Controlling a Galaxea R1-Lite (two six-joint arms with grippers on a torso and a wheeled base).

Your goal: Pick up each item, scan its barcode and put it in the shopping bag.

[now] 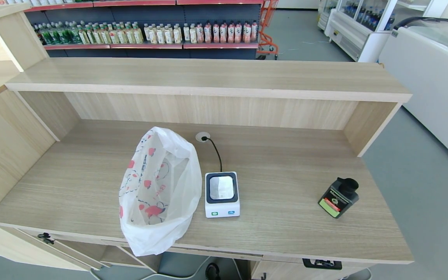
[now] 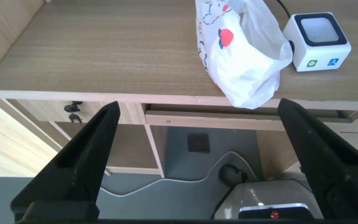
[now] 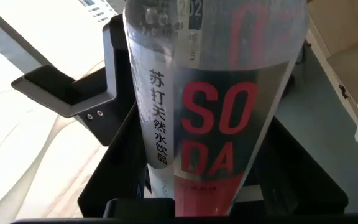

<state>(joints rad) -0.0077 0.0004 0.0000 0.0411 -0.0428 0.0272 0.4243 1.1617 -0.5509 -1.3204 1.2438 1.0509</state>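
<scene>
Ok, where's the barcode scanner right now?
In the head view, the scanner sits near the middle of the counter, just right of the shopping bag; the black bottle stands farther right.

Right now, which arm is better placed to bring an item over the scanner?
The right. The right gripper holds the soda bottle, so it needs only to carry it to the scanner. The left gripper is empty, fingers open, low in front of the counter near the shopping bag.

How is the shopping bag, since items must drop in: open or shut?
Open: the shopping bag stands with its mouth spread, inside visible.
</scene>
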